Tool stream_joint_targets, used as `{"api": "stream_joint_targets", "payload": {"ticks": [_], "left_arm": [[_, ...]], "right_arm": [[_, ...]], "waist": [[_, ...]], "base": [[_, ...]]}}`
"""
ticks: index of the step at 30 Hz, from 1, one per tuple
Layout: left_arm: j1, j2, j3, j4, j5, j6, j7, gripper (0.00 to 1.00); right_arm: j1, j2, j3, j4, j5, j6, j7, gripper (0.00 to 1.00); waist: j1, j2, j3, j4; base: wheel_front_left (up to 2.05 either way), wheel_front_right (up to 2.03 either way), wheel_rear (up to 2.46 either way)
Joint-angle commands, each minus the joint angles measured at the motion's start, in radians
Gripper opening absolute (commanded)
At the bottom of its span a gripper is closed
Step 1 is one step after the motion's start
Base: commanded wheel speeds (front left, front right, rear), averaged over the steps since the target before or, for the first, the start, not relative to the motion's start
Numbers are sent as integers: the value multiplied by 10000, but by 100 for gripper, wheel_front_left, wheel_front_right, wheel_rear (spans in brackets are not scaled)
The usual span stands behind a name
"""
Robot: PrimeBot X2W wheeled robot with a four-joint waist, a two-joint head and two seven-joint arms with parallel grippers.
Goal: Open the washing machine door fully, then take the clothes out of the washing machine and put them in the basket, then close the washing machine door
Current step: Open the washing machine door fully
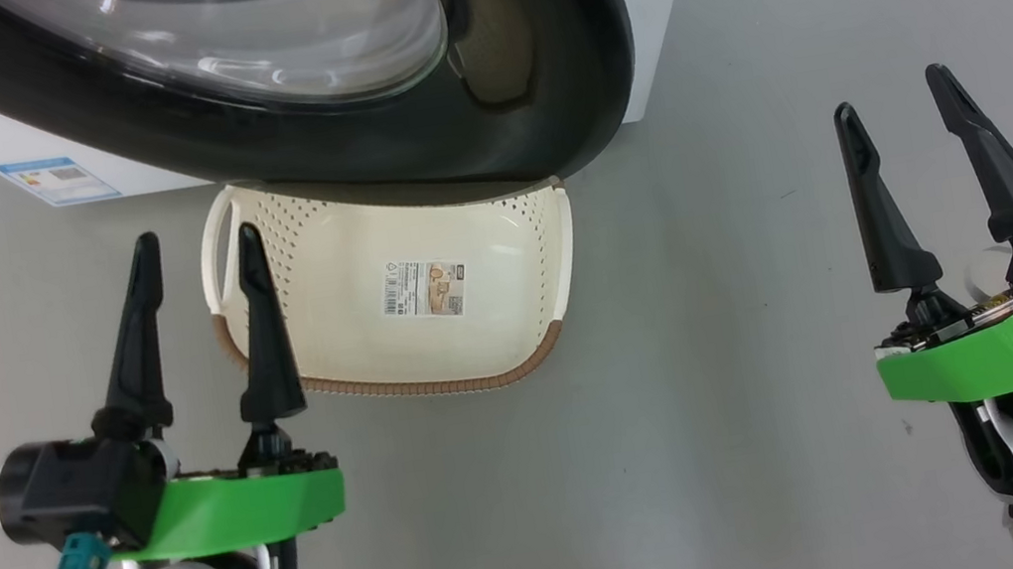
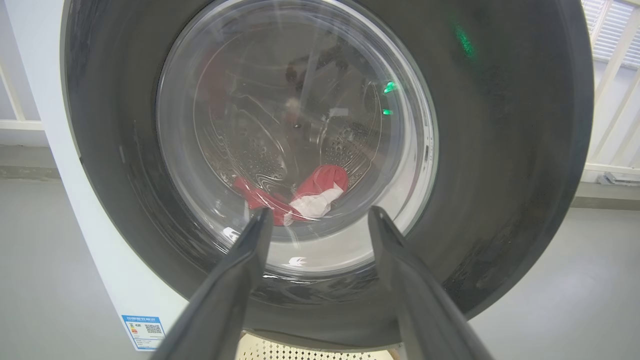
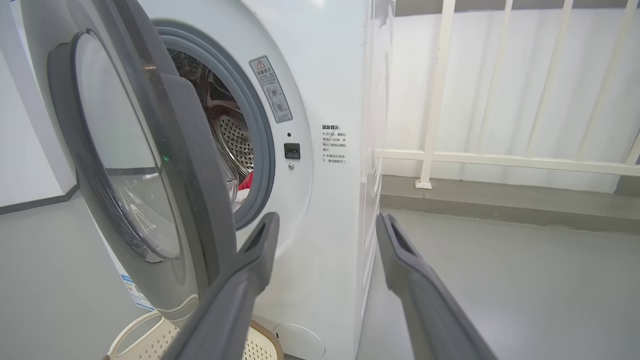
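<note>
Left pincer (image 1: pixel 196 232) and right pincer (image 1: pixel 889 89) gape empty; left wrist view shows clothes (image 2: pixel 325 179), seemingly bunched.

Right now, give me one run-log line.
door: partly open | clothes: in drum | basket: under door, visible part empty | left jaws: open, empty | right jaws: open, empty

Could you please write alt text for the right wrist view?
A white washing machine stands with its door partly open, red clothes just visible in the drum. The right gripper is open before it, the basket below the door.
</note>
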Motion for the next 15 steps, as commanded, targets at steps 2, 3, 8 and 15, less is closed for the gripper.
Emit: {"api": "stream_joint_targets", "payload": {"ticks": [2, 3, 8, 15], "left_arm": [[172, 113, 272, -230, 24, 91, -47, 100], [176, 113, 268, -226, 24, 90, -47, 100], [199, 113, 261, -222, 39, 85, -47, 100], [163, 112, 189, -174, 29, 77, -47, 100]], "right_arm": [[167, 54, 212, -216, 32, 48, -60, 100], [164, 54, 211, -207, 7, 48, -60, 70], [-20, 54, 330, -39, 430, 48, -61, 0], [-895, 54, 622, 570, 3814, 48, -61, 0]], "waist": [[-1, -1, -16, 13], [-1, -1, -22, 15], [-1, -1, -12, 21], [-1, -1, 34, 116]], "base": [[0, 0, 0], [0, 0, 0], [0, 0, 0], [0, 0, 0]]}}
